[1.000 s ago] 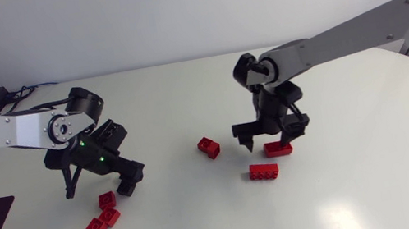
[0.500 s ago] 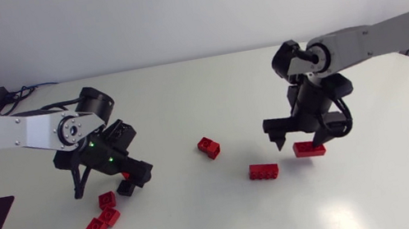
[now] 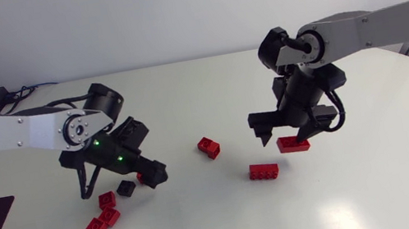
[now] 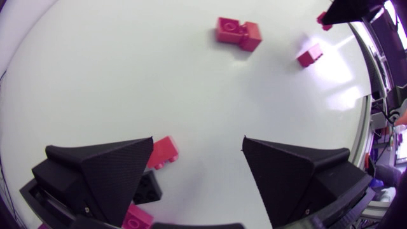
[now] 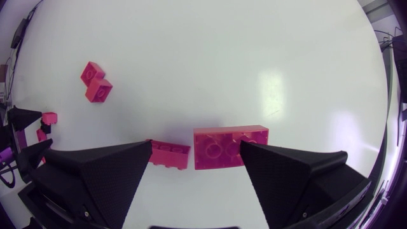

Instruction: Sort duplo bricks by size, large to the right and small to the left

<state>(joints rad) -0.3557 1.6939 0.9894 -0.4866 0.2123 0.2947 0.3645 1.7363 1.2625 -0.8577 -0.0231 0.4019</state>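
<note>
Long red brick (image 5: pixel 170 155) partly behind jaws

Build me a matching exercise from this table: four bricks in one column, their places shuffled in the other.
1. black brick
2. long red brick
3. big red brick
4. small red brick touching another

A. between the open fingers of the right tool
B. by the left tool, next to the red cluster
C. free, just beside the right tool
D. midway between the two tools

Pairs: 1-B, 2-C, 3-A, 4-D.
</note>
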